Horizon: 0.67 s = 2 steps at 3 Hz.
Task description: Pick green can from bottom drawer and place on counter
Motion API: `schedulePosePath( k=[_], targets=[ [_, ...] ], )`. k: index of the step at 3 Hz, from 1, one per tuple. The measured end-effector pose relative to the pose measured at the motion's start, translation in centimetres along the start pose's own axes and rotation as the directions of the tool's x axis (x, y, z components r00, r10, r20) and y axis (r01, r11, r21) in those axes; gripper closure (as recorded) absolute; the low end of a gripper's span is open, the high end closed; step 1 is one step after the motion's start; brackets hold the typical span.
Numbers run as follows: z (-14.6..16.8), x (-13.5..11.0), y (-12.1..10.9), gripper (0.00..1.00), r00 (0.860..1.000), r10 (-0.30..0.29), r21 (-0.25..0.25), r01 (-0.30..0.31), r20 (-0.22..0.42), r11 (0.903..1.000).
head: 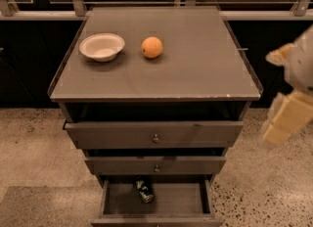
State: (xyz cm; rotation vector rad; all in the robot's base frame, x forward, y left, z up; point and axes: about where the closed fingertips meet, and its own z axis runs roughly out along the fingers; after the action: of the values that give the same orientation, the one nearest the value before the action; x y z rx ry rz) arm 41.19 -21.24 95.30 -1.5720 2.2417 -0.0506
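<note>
The small dark green drink can with pale mottled markings [144, 191] lies on its side in the bottom drawer [176, 199], the lowest, knobless grey-brown box of the cabinet. This drawer is pulled out toward 6 o'clock. The can sits at the back of the drawer floor, left of centre, close under the front of the middle knobbed drawer [155, 165]. Nothing is touching it.

The robot's cream-coloured gripper [286, 121] hangs at about 3 o'clock in the camera view. It is off the right side of the cabinet, over the speckled floor, and well apart from both the can and the open drawer. Whether it is open or closed cannot be told from this view. It does not have the can, since that is plainly in the drawer.

The flat grey-brown counter [195, 64] on top of the cabinet carries a shallow white bowl [101, 46] toward its 10 o'clock corner. A round orange fruit [152, 47] sits just beside the bowl, at its 3 o'clock. The right half and the front strip of the counter are bare, so there is room to set a can down.

Judged from how things lie, the task is at its start. The drawer is open and the can is exposed, but reaching in, gripping, lifting and placing are all left to do. The top knobbed drawer [154, 134] also juts out a little and overhangs the route down, so the reach will probably have to come in low from the front.
</note>
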Motion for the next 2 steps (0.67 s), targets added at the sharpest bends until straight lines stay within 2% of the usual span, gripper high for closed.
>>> schedulePosePath(
  k=[1,2],
  targets=[
    [4.8,1.9,3.6,0.0,0.987,0.144,-0.026,-0.142,0.072,0.9895],
    [13.9,3.0,6.9,0.0,0.964,0.244,-0.128,-0.23,0.106,0.9646]
  ],
)
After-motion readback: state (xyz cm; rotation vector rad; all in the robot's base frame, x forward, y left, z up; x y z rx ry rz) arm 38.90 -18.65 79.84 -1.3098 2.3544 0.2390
